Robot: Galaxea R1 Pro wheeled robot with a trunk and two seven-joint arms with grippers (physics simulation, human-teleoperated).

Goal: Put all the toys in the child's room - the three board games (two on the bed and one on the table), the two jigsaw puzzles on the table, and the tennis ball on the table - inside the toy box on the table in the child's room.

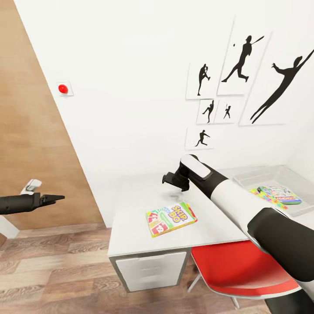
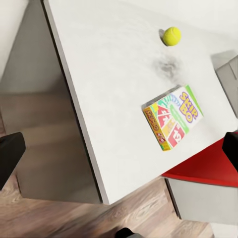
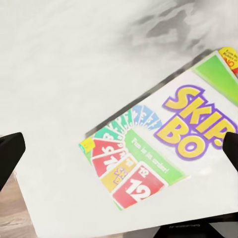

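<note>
While a red chair point(image 1: 244, 266) sits beneath, SKIP-BO box point(image 1: 171, 218) lies on table point(image 1: 131, 235).

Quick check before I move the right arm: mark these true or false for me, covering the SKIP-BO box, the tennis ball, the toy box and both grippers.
1. The SKIP-BO box lies flat on the table. True.
2. The tennis ball is inside the toy box. False: it sits on the table top.
3. The right gripper holds the SKIP-BO box. False: it hangs above the table, open.
4. The toy box already holds a pale green board game. True.
5. The left gripper is over the table. False: it is off to the side, over the floor.
</note>
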